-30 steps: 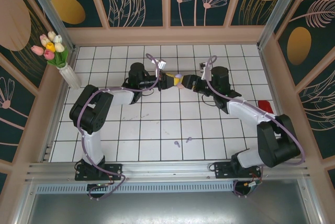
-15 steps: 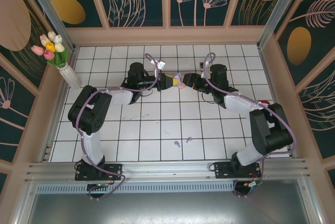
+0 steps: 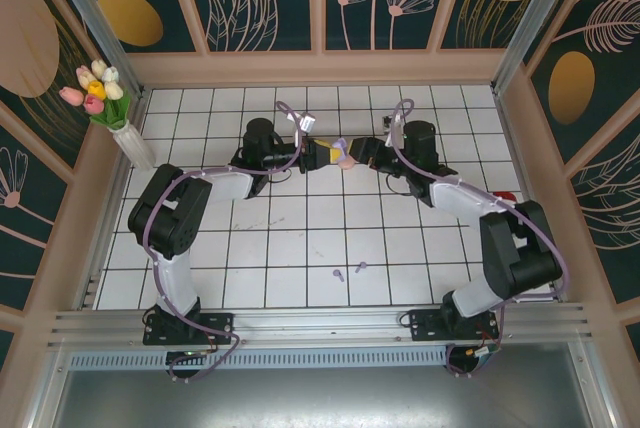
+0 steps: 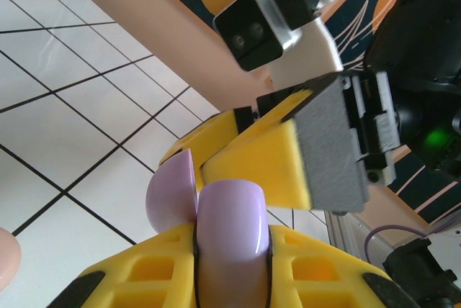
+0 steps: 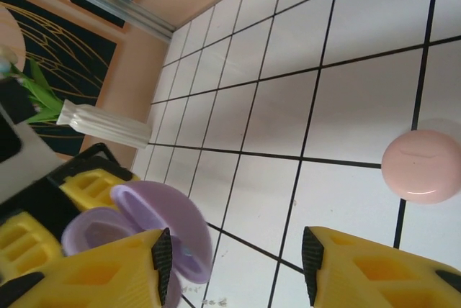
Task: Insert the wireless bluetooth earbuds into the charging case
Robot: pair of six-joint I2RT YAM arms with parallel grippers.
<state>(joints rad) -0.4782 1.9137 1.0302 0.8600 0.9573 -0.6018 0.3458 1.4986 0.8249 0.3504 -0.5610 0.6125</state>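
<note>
Holding the open lilac case (image 4: 230, 214) aloft, your left gripper (image 3: 333, 155) clamps it, your right gripper (image 5: 234, 257) stands half-spread at its lid, and two apparent earbuds (image 3: 361, 267) lie close together on the table (image 3: 300, 218).

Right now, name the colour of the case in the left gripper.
Lilac; the case shows best from the left wrist.

Left arm (image 3: 215, 185) and right arm (image 3: 455, 193) reach inward, tips nearly meeting; left fingers (image 4: 317, 265) clamped, right fingers (image 5: 374, 268) parted.
</note>
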